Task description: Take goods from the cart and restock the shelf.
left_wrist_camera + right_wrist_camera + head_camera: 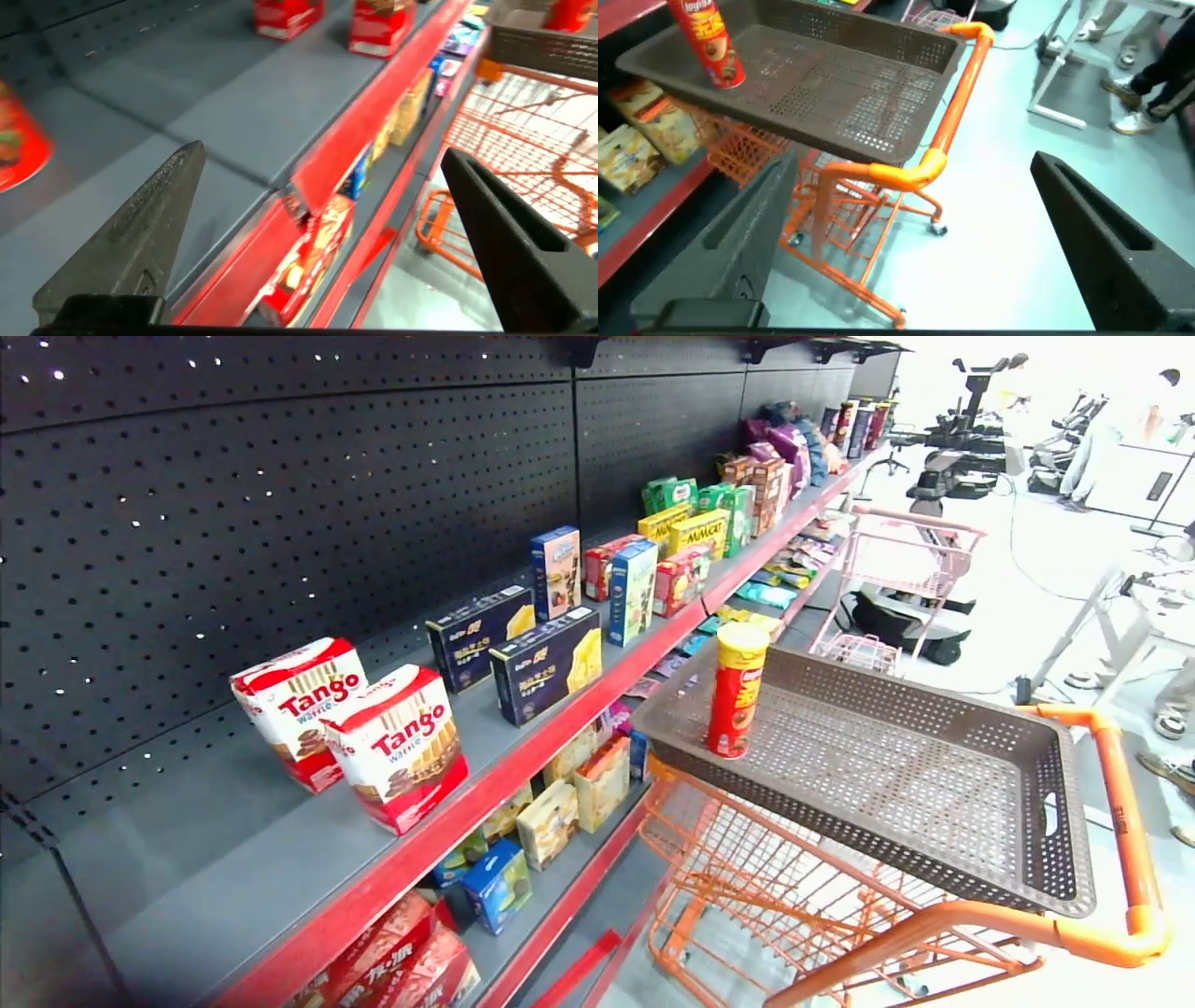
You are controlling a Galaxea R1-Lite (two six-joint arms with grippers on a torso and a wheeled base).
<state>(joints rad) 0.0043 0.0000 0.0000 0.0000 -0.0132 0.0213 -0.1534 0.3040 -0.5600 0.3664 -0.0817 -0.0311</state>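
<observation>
1. Goods. One can (737, 689) stands upright in the tray (1074, 821), at the corner next to the shelf (233, 859) and far from the cart (1125, 821) handle. The tray lies across the cart's top rim. This likely keeps goods at reach height.

2. Shelf. Two wafer packs (397, 747) stand one behind the other, the first near the front edge, faces outward. The stretch on their near side is bare and appears to be the free slot for restocking.

3. Left gripper (322, 154). Jaws wide open, holding nothing. It hangs over the red front edge of the shelf, above the bare stretch.

4. Right gripper (910, 168). Jaws wide open, holding nothing. It hangs above the floor off the handle end of the cart, well apart from the can.

5. Status. The pick is not yet made.
</observation>
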